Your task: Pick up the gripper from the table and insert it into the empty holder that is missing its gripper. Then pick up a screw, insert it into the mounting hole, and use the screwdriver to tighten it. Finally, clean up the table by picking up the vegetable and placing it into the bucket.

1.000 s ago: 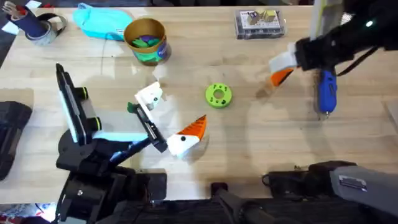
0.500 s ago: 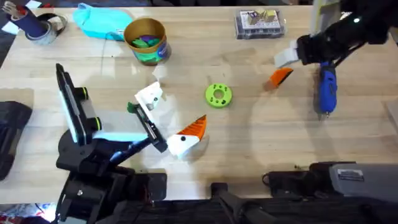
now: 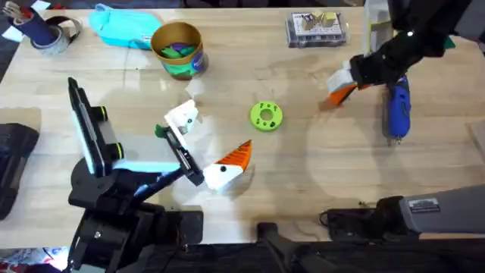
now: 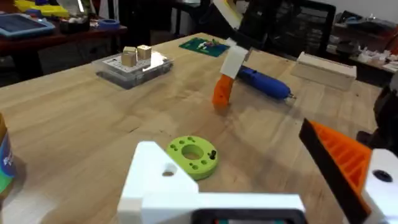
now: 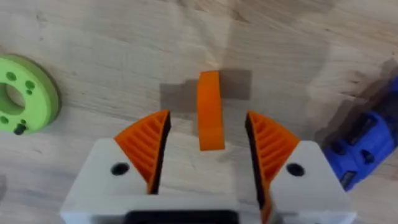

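The gripper (image 3: pixel 342 93) finger lies on the wood at the far right; its orange part (image 5: pixel 209 111) shows, its white base hidden. My right gripper (image 5: pixel 207 118) stands open over it, an orange pad on each side with gaps. The blue screwdriver (image 3: pixel 398 110) lies just right of it. The green vegetable (image 3: pixel 266 116) lies mid-table with a small dark piece in one hole. My left gripper (image 3: pixel 211 140) is open: one side is the bare white holder (image 3: pixel 182 117), the other bears an orange finger (image 3: pixel 239 155). The gold bucket (image 3: pixel 178 49) stands at the back left. The screw is the small dark piece in the vegetable.
A clear parts box (image 3: pixel 317 29) sits at the back right beside a pale block (image 3: pixel 375 30). A teal cloth (image 3: pixel 121 29) and a dark cup with a tape roll (image 3: pixel 45 32) are at the back left. Bare wood spreads in front of the vegetable.
The right arm drew back slightly, then came down again over the orange finger, which stayed where it lay. The left arm, vegetable and screwdriver have not moved.
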Robot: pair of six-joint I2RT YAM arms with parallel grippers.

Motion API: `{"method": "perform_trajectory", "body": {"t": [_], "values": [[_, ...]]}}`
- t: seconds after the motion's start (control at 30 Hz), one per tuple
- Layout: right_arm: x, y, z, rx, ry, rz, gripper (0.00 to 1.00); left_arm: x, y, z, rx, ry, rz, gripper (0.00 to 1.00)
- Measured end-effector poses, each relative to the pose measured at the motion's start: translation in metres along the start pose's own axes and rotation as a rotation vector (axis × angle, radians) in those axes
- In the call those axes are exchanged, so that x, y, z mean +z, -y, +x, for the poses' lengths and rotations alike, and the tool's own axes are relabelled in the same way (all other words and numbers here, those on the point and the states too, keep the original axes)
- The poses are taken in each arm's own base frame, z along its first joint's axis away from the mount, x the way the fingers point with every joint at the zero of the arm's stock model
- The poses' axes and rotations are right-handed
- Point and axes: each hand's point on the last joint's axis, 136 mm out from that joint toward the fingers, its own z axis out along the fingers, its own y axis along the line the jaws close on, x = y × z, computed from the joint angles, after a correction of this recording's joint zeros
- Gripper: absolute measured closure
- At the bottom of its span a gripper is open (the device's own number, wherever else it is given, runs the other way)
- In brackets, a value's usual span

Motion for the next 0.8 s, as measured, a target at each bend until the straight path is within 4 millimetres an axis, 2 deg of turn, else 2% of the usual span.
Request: {"method": "perform_trajectory", "body": {"t": [0.1,0.27,0.4,0.57,0.8], "values": [[0.004,0.0,0.001,0.005,-0.015,-0.003,0.419,0.0,0.0,0.0,0.0,0.0,0.0,0.008],[0.005,0.0,0.001,0.008,-0.016,-0.003,0.501,0.0,0.0,0.0,0.0,0.0,0.0,0.008],[0.005,0.0,0.001,0.009,-0.016,-0.003,0.639,0.0,0.0,0.0,0.0,0.0,0.0,0.008],[0.005,0.0,0.001,0.009,-0.013,-0.002,0.962,0.0,0.0,0.0,0.0,0.0,0.0,0.008],[-0.005,0.0,-0.001,0.038,0.017,0.002,0.987,0.0,0.0,0.0,0.0,0.0,0.0,0.008]]}}
